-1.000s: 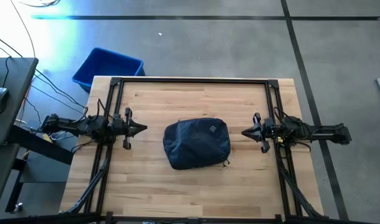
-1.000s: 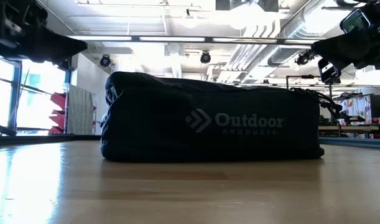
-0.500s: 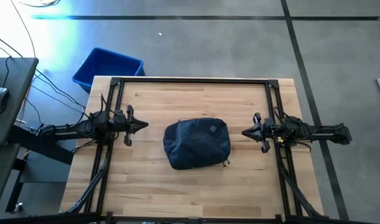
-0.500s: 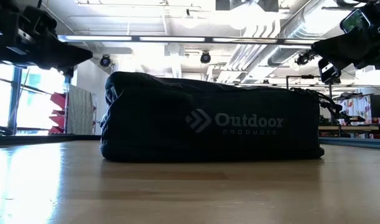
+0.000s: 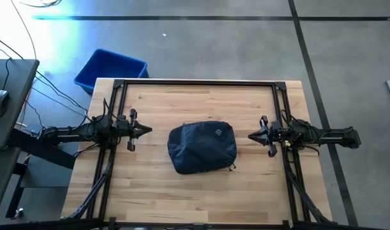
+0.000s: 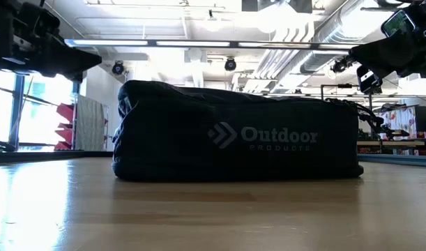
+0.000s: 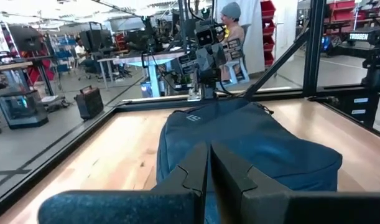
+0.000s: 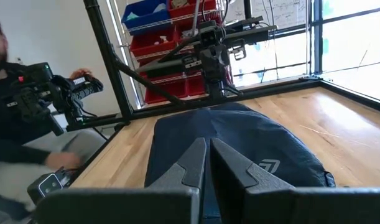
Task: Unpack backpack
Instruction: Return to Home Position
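Backpack (image 5: pixel 202 147) lies mid-worktop (image 5: pixel 201 198) — left hand (image 5: pixel 147 130) and right hand (image 5: pixel 251 135) flank it, both clenched, empty.

Matt fabric backpack (image 5: pixel 202 147) on smooth, pale wooden table (image 5: pixel 201 198).

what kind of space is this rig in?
Probably a robotics lab or workshop: red parts bins on racks, exposed ceiling ducts, and benches loaded with equipment in the background.
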Controlling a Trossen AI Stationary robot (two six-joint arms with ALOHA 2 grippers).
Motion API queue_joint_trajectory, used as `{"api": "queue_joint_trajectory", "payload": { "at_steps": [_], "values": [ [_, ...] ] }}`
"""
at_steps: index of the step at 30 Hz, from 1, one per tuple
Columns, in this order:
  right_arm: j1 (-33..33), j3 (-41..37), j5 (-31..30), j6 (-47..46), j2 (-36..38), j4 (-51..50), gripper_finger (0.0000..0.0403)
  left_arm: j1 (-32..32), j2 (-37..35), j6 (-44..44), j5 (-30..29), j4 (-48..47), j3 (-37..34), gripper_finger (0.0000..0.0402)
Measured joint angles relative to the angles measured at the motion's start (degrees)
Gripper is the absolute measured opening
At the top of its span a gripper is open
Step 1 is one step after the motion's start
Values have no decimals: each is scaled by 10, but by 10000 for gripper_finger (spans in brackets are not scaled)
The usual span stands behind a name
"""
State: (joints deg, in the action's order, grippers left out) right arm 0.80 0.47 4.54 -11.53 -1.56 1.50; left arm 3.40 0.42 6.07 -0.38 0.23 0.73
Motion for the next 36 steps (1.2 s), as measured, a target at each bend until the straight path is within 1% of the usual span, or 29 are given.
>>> {"api": "queue_joint_trajectory", "payload": {
  "at_steps": [4,36],
  "values": [
    [0,0,0,0,0,0,9,0,0,-13,0,0,0,0],
    [0,0,0,0,0,0,9,0,0,-14,-1,0,0,0]
  ]
}}
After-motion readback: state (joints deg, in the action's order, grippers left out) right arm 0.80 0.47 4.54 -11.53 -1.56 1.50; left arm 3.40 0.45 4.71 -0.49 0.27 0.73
